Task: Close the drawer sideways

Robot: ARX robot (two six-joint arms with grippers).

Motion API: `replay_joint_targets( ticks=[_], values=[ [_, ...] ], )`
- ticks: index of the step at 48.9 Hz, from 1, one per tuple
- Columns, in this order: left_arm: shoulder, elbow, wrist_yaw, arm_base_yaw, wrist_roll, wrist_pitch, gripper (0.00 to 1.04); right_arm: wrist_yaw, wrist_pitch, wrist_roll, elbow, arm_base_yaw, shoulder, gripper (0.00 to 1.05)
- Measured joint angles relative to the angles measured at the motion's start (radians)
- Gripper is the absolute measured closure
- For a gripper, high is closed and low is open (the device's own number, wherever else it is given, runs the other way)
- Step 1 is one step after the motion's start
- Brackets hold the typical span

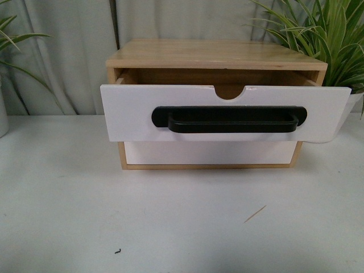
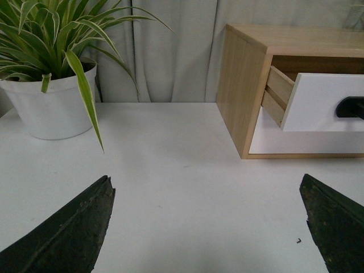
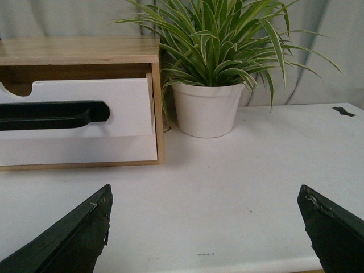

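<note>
The drawer (image 1: pixel 131 114) has a white front, a long black bar handle (image 1: pixel 229 120) and a semicircular notch in its top edge. It stands pulled out of the wooden cabinet (image 1: pixel 213 54) above a plain white lower front (image 1: pixel 210 152). In the left wrist view the drawer (image 2: pixel 324 102) shows its wooden side (image 2: pixel 278 91). In the right wrist view the drawer (image 3: pixel 122 96) and handle (image 3: pixel 51 114) show. My left gripper (image 2: pixel 207 185) is open and empty over the table, apart from the cabinet. My right gripper (image 3: pixel 205 193) is open and empty too. Neither arm shows in the front view.
A potted plant in a white pot (image 2: pixel 51 108) stands left of the cabinet, another (image 3: pixel 207 108) close beside its right side. A thin wooden splinter (image 1: pixel 255 214) and a small dark speck (image 1: pixel 118 251) lie on the white table (image 1: pixel 182 227). Grey curtain behind.
</note>
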Motion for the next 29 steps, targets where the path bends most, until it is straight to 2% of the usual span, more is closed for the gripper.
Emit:
replay_joint_targets(
  ticks=[29],
  values=[
    [0.0,0.0,0.0,0.0,0.0,0.0,0.06,0.0,0.0,0.0,0.0,0.0,0.0,0.09]
  ],
)
